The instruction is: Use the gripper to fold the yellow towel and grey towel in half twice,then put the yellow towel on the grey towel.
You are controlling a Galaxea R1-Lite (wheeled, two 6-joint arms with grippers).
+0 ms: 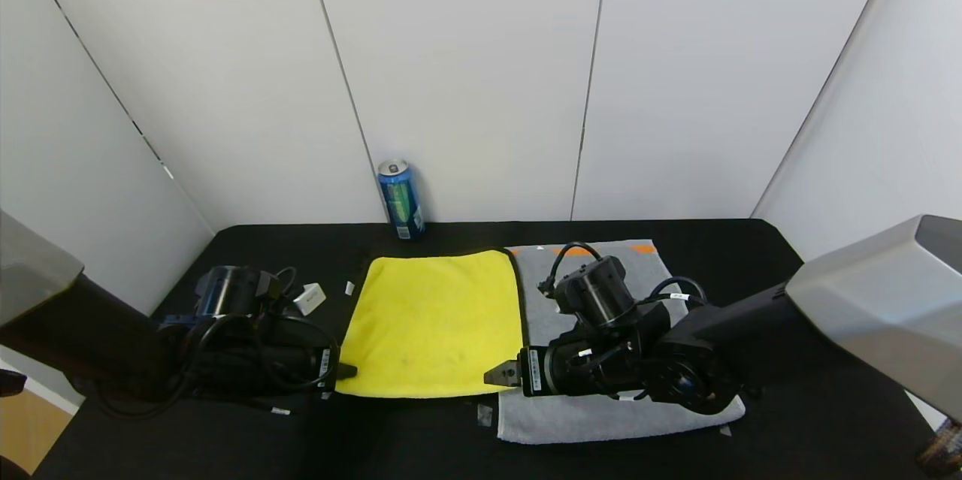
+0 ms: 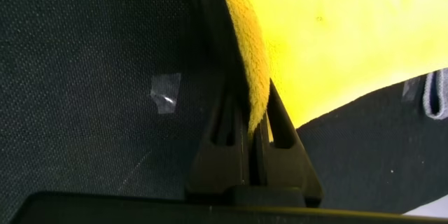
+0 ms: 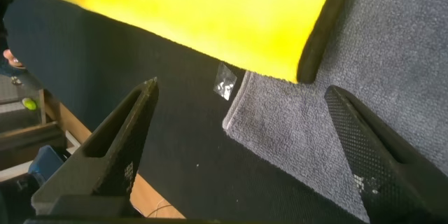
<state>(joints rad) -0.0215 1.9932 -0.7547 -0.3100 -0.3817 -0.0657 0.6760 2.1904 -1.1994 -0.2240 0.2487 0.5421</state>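
The yellow towel [image 1: 434,322] lies flat on the black table, left of the grey towel [image 1: 601,412], which has orange marks on its far edge. My left gripper [image 1: 347,372] is at the yellow towel's near left corner and is shut on its edge [image 2: 253,91]. My right gripper [image 1: 494,375] is open just above the yellow towel's near right corner [image 3: 308,56], over the grey towel's near left corner [image 3: 280,126]. Its fingers [image 3: 119,147] stand wide apart with nothing between them. The right arm hides much of the grey towel.
A blue drink can [image 1: 400,199] stands at the back against the white wall. A small white object [image 1: 309,298] lies left of the yellow towel. Bits of clear tape [image 2: 165,92] stick to the table. The table's front edge [image 3: 91,203] is close.
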